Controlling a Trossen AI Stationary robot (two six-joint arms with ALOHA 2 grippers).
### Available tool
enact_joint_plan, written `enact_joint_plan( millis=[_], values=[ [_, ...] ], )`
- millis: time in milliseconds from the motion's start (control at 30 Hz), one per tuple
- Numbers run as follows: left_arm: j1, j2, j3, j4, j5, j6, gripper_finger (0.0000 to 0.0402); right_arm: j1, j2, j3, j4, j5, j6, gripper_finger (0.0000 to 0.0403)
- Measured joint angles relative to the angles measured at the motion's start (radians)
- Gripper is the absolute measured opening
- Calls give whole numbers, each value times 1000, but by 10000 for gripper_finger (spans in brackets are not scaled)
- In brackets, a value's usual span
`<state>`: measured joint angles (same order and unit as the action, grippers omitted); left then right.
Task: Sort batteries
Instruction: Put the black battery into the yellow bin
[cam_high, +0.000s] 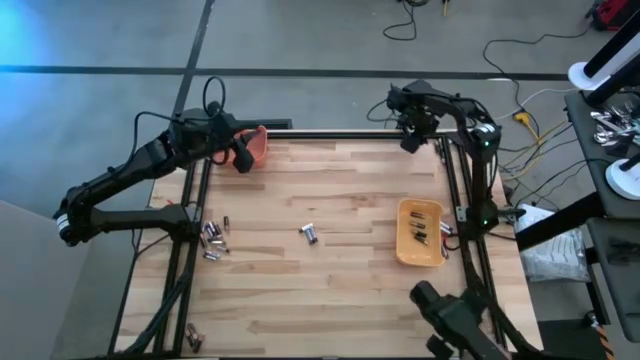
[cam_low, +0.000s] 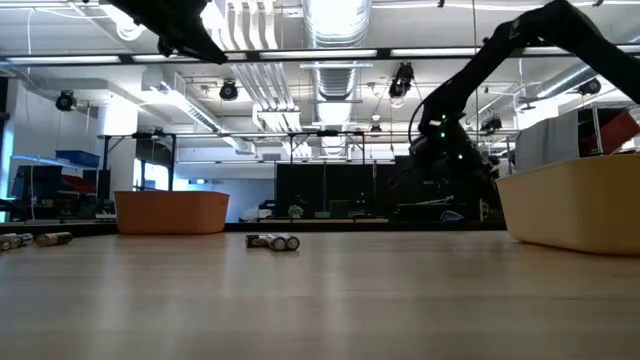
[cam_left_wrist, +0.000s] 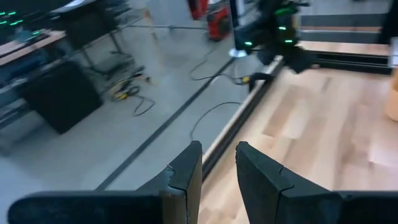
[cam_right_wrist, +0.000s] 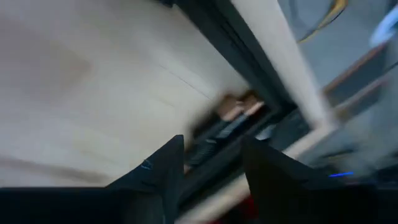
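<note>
From above, my left jaws (cam_high: 243, 158) hang at the upper left of the table (cam_high: 330, 290), right beside the orange bin (cam_high: 257, 143), and my right jaws (cam_high: 412, 135) hover over the upper right edge. The batteries (cam_high: 213, 239) lie in a cluster at the left edge, with a pair (cam_high: 309, 233) near the middle, a few in the lower left corner, and more inside the yellow bin (cam_high: 419, 232) at right. In the low view the pair (cam_low: 273, 242) rests on the wood at centre, the orange bin (cam_low: 171, 212) behind to the left, the yellow bin (cam_low: 580, 205) large at right. Through my left wrist, my left jaws (cam_left_wrist: 218, 165) stand slightly parted, holding nothing, above the table's edge. Through my right wrist, my right jaws (cam_right_wrist: 212, 163) stand apart and empty over the table's frame.
</note>
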<state>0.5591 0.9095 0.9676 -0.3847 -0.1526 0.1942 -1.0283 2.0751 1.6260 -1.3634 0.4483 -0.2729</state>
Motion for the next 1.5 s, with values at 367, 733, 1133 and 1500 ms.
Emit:
enact_joint_plan(
  millis=[367,733,1133,1500],
  values=[
    [0,-3,0,-11,-14,11,80,-15,53,-25,-1,24,-276,230],
    [-1,-5,-1,-100,-14,15,80,14,69,-33,-25,128,-491,261],
    [-1,-51,-1,-123,7,9,80,42,90,-185,34,247,-505,290],
    [-1,-81,-1,-48,7,6,80,41,88,-226,126,266,-582,320]
  ],
)
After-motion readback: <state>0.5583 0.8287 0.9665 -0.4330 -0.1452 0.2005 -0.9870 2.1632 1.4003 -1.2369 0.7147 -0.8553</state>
